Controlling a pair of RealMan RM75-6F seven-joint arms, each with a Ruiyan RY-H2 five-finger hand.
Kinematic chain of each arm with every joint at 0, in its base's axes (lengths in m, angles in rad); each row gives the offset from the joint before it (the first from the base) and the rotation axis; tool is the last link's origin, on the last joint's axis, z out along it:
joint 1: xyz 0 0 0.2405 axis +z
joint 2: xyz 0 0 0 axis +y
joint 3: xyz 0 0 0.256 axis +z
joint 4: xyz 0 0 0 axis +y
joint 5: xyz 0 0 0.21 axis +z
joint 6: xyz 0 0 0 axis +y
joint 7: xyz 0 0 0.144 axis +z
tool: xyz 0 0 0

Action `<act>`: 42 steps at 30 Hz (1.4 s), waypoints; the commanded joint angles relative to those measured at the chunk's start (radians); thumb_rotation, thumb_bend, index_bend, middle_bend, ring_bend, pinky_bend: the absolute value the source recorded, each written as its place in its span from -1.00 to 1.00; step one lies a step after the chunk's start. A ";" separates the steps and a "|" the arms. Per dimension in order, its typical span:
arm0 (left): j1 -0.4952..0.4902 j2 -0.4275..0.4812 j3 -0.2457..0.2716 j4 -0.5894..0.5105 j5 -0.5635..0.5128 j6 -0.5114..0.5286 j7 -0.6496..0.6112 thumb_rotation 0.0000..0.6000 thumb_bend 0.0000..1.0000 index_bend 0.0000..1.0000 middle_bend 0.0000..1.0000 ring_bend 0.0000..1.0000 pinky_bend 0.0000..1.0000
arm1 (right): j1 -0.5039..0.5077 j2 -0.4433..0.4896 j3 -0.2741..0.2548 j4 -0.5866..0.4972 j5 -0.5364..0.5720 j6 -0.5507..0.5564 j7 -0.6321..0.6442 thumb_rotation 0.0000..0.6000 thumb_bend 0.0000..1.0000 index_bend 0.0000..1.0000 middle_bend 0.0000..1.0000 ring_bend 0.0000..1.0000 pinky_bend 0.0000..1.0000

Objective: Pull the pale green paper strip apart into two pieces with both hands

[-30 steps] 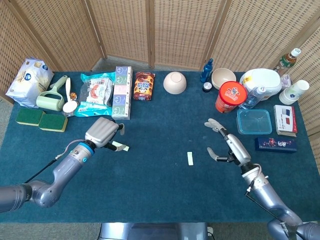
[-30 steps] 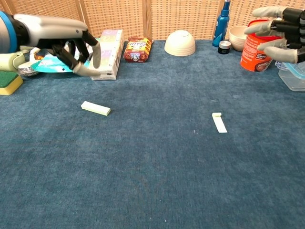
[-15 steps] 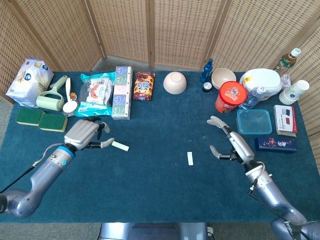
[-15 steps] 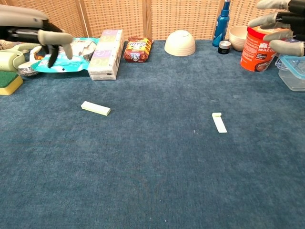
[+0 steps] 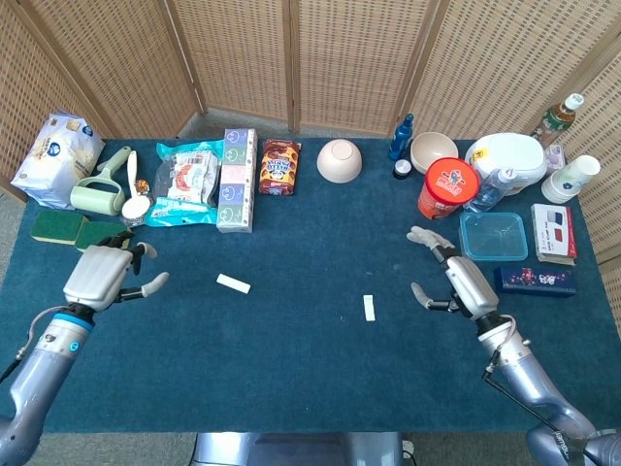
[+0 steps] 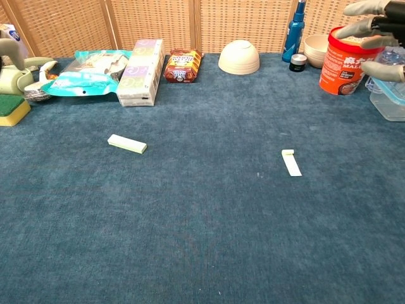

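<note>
Pulling back on both sides, fingers spread and gripping nothing. Left hand (image 5: 102, 275) now far out toward the table's left edge, near the green sponges (image 5: 78, 233), well clear of the nearer paper piece (image 5: 233, 283) it hovered beside a second ago; gone from the chest view but for fingertips at its left edge. Right hand (image 5: 456, 282) drawn a touch rightward too, fingers wide, only fingertips (image 6: 373, 26) poking in at the chest view's upper right corner, in front of the red tub (image 6: 343, 60).

Two pale green pieces lying flat and well apart on the cloth: the left one a short folded-looking strip, the right piece (image 6: 291, 163) thinner with a small curled end. Neither shifted over the last second. Looks very much like the tearing is done and the arms are retreating to rest.

Dark blue-green felt-like cloth (image 5: 310, 359) across the whole table. Along the back edge: snack bags, a tall box (image 5: 237, 179), an upturned bowl (image 5: 340, 160), a blue bottle (image 5: 401, 136), a clear plastic container (image 5: 494, 236), paper cups at far right. Woven wicker screens (image 5: 349, 58) closing off the room behind.
</note>
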 commanded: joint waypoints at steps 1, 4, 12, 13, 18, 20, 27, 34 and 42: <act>0.067 -0.018 0.009 0.006 0.029 0.070 0.014 -0.94 -0.63 -0.33 0.08 -0.65 -0.52 | -0.008 -0.006 0.000 0.000 0.010 0.012 -0.093 1.00 -0.08 -1.00 -0.67 -0.93 -0.84; 0.101 -0.023 0.010 0.010 0.040 0.100 0.001 -0.93 -0.62 -0.33 0.08 -0.65 -0.52 | -0.016 -0.011 0.002 -0.005 0.019 0.024 -0.150 1.00 -0.08 -1.00 -0.67 -0.95 -0.85; 0.204 -0.061 0.015 0.040 0.098 0.199 -0.037 -0.93 -0.63 -0.33 0.08 -0.64 -0.52 | -0.051 -0.039 0.001 -0.019 0.037 0.092 -0.377 1.00 -0.08 -1.00 -0.67 -0.96 -0.86; 0.213 -0.063 0.015 0.042 0.101 0.204 -0.041 -0.92 -0.63 -0.33 0.08 -0.64 -0.52 | -0.056 -0.040 0.000 -0.021 0.039 0.099 -0.398 1.00 -0.08 -1.00 -0.67 -0.96 -0.86; 0.269 -0.069 0.018 0.044 0.122 0.252 -0.062 -0.93 -0.63 -0.33 0.09 -0.63 -0.52 | -0.085 -0.048 0.002 -0.033 0.065 0.142 -0.510 1.00 -0.08 -1.00 -0.67 -0.97 -0.86; 0.295 -0.070 0.026 0.047 0.142 0.270 -0.072 -0.93 -0.63 -0.33 0.09 -0.63 -0.52 | -0.103 -0.048 0.003 -0.033 0.085 0.162 -0.562 1.00 -0.08 -1.00 -0.67 -0.97 -0.86; 0.375 -0.082 0.046 0.063 0.194 0.330 -0.087 -0.92 -0.63 -0.32 0.09 -0.63 -0.52 | -0.182 -0.036 -0.029 -0.043 0.106 0.239 -0.655 1.00 -0.08 -1.00 -0.66 -0.97 -0.86; 0.447 -0.101 0.059 0.084 0.211 0.359 -0.117 -0.93 -0.63 -0.32 0.09 -0.62 -0.52 | -0.257 -0.021 -0.059 -0.063 0.110 0.304 -0.682 1.00 -0.08 -1.00 -0.66 -0.98 -0.86; 0.473 -0.111 0.040 0.095 0.231 0.347 -0.122 -0.92 -0.63 -0.32 0.10 -0.62 -0.52 | -0.280 -0.006 -0.052 -0.082 0.093 0.325 -0.688 1.00 -0.08 -1.00 -0.66 -0.98 -0.86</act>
